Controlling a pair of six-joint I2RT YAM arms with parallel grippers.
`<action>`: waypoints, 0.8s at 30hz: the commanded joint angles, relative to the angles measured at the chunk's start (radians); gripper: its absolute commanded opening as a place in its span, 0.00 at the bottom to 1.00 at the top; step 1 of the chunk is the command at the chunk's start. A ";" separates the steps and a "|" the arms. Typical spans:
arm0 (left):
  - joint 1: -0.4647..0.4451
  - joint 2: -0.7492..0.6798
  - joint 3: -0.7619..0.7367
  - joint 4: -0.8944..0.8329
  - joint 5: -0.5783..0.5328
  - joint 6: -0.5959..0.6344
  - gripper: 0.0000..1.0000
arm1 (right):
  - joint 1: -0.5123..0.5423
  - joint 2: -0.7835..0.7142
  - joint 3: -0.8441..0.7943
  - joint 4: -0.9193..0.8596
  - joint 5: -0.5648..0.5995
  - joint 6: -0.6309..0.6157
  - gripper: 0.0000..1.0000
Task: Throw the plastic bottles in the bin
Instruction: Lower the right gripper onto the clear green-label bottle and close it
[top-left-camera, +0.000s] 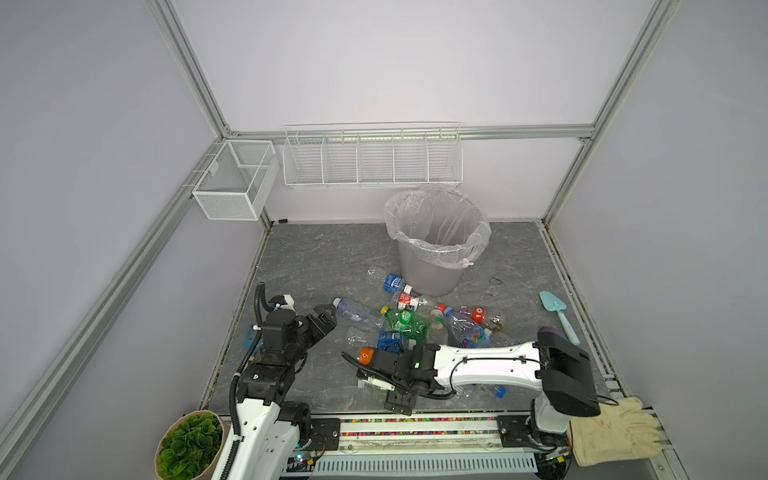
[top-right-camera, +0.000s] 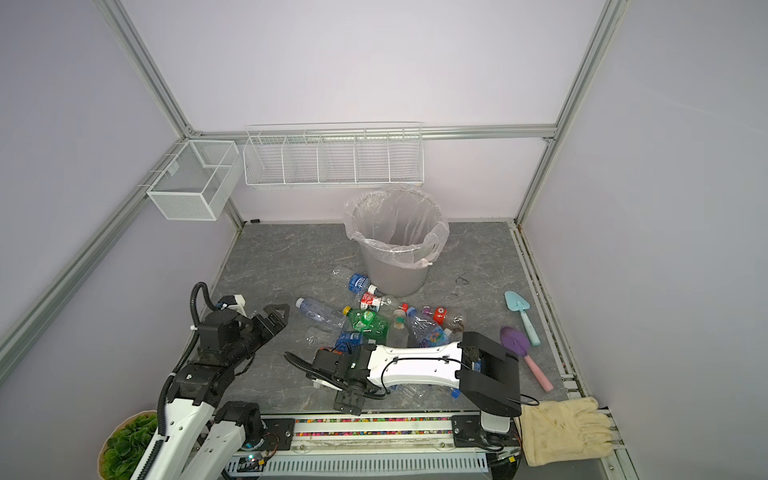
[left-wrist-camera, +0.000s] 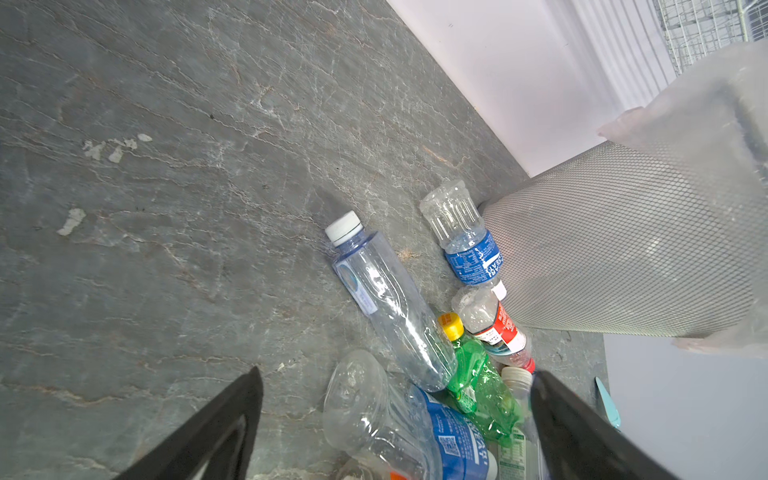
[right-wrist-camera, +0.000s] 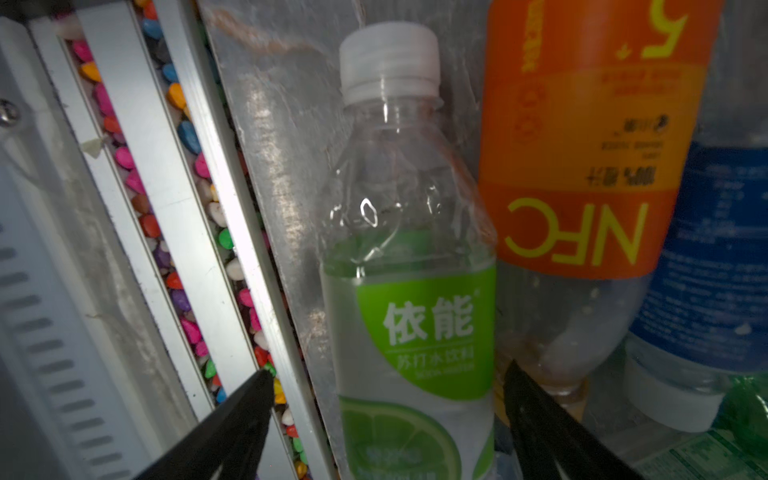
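The bin stands at the back of the grey floor, lined with a clear bag, and nothing shows inside it. Several plastic bottles lie in a heap in front of it. My left gripper hangs open above the heap's left end, over a clear blue-labelled bottle, touching nothing. My right gripper is low by the front rail. Its open jaws straddle a lying green-labelled bottle with a white cap. An orange-labelled bottle lies right beside it.
One white wire basket hangs on the back wall and one on the left wall. A teal trowel and a purple trowel lie at the right. A glove, a potted plant and a pebble-filled rail line the front edge.
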 joint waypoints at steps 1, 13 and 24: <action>0.008 -0.014 0.005 -0.022 0.001 -0.017 1.00 | 0.007 0.019 0.011 -0.023 0.026 -0.019 0.88; 0.008 -0.035 0.046 -0.051 -0.012 -0.015 1.00 | 0.009 0.099 0.028 -0.032 0.055 -0.002 0.80; 0.008 -0.053 0.064 -0.070 -0.033 -0.013 1.00 | 0.015 0.102 0.035 -0.043 0.076 0.006 0.61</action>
